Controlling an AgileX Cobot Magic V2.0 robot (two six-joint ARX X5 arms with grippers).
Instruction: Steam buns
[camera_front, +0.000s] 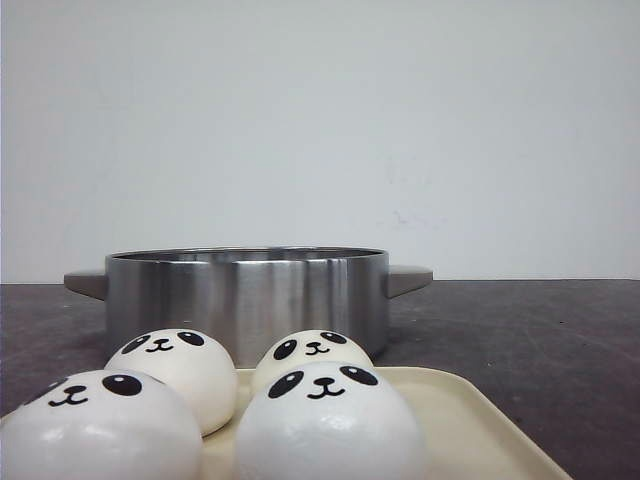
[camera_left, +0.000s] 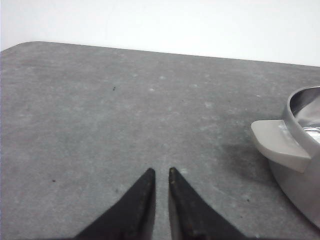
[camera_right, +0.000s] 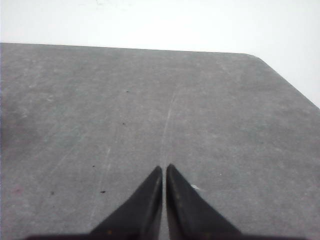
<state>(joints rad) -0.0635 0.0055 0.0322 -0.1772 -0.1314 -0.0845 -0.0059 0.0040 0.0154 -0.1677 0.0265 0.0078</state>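
Several white panda-faced buns sit on a cream tray (camera_front: 482, 432) at the near edge in the front view: one at front left (camera_front: 95, 428), one at front right (camera_front: 328, 428), and behind them one on the left (camera_front: 182, 368) and one on the right (camera_front: 312, 351). Behind the tray stands a steel pot (camera_front: 250, 295) with grey side handles. Neither gripper shows in the front view. My left gripper (camera_left: 161, 171) hangs over bare tabletop, fingertips a sliver apart with nothing between them, and the pot's handle (camera_left: 279, 145) lies off to its side. My right gripper (camera_right: 164, 167) is shut over bare tabletop.
The dark grey stone-look table (camera_front: 540, 330) stretches around the pot. Its rounded far corners show in both wrist views, against a white wall. Faint scratches run across the table under the right gripper.
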